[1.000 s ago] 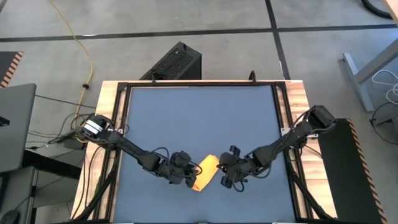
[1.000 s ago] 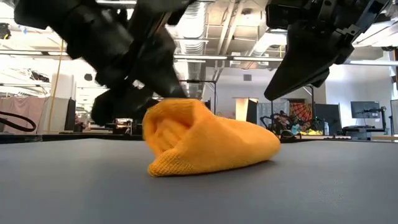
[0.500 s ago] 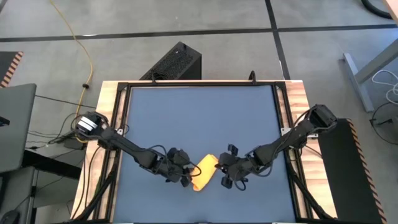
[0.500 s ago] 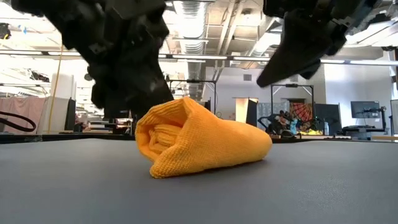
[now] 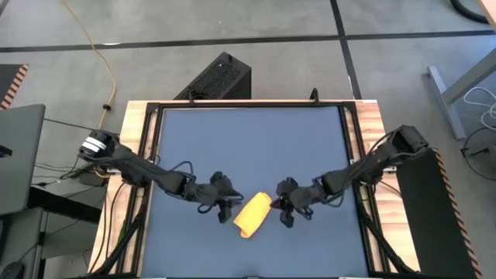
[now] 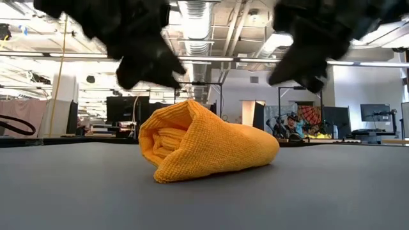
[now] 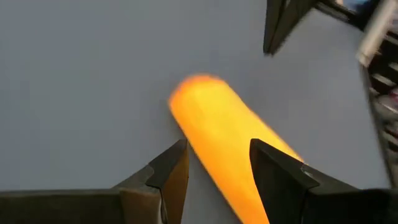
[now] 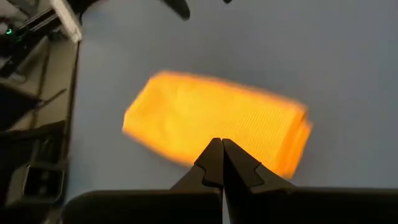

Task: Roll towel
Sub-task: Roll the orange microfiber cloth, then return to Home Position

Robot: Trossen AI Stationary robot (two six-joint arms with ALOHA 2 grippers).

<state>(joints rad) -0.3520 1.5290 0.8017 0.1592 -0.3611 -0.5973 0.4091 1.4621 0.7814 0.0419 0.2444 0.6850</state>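
The yellow-orange towel lies rolled into a short thick roll on the dark blue tabletop, near its front edge. In the low view the towel rests on its underside, with its spiral end toward the left. My left gripper hovers just left of the roll and above it, fingers open. My right gripper hovers just right of the roll and above it, fingers shut. In the low view both grippers are clear of the towel. No white tag shows.
A black frame borders the blue tabletop. There is bare tabletop behind the towel toward the far edge. A black box stands on the floor beyond the far edge.
Both grippers have risen, and the left has drawn back from the towel toward the table's left edge. The left gripper, which was against the roll's left end a second ago, is now clear of it. The roll has settled and lies still.
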